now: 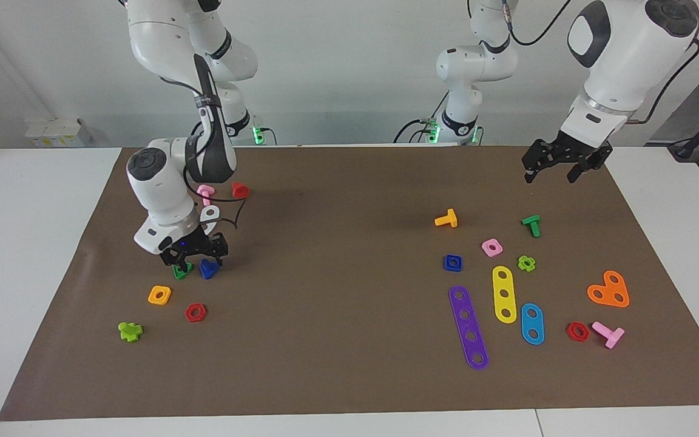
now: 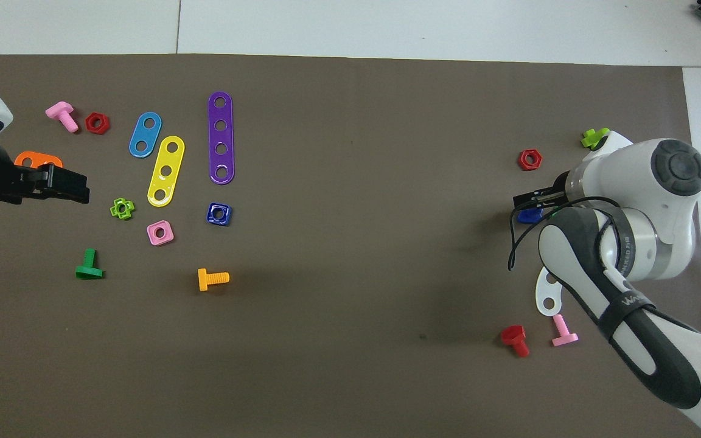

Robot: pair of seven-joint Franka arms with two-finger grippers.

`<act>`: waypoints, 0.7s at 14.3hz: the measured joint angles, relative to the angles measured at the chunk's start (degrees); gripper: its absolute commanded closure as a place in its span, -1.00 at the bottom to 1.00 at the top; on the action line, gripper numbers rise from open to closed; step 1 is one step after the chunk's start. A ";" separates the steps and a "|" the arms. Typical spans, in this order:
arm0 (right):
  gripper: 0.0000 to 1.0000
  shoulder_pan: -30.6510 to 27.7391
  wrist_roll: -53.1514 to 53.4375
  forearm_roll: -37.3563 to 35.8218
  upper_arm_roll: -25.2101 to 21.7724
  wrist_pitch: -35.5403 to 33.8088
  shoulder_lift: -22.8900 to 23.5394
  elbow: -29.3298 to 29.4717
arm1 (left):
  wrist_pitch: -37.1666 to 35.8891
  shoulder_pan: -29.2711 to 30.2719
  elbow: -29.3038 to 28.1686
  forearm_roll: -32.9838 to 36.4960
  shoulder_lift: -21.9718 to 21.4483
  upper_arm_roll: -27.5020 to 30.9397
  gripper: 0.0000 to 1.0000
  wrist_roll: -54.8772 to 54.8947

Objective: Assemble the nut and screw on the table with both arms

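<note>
White walls back the brown-matted table (image 1: 349,376). Facing view: right tool (image 1: 195,262) sits low over the blue screw (image 1: 208,268) near the right arm's end, grip unreadable; left tool (image 1: 559,165) hangs unclenched by the corner. Overhead view: the arm hides the screw (image 2: 530,215), yet shows the nut (image 2: 219,213) clearly. Both seem light, stiff and slick; pinch the screw's head.

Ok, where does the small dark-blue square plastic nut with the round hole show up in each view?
Facing view: the dark-blue square nut lies on the brown mat toward the left arm's end, just nearer the robots than the long purple four-hole strip.
Overhead view: the same nut sits directly below that strip's lower end.
Shared landmark: the purple strip.
</note>
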 measured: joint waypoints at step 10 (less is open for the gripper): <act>0.34 0.00 -2.12 0.00 0.00 0.64 -0.01 -1.41 | 0.00 0.00 0.00 0.00 0.00 0.00 -1.00 0.00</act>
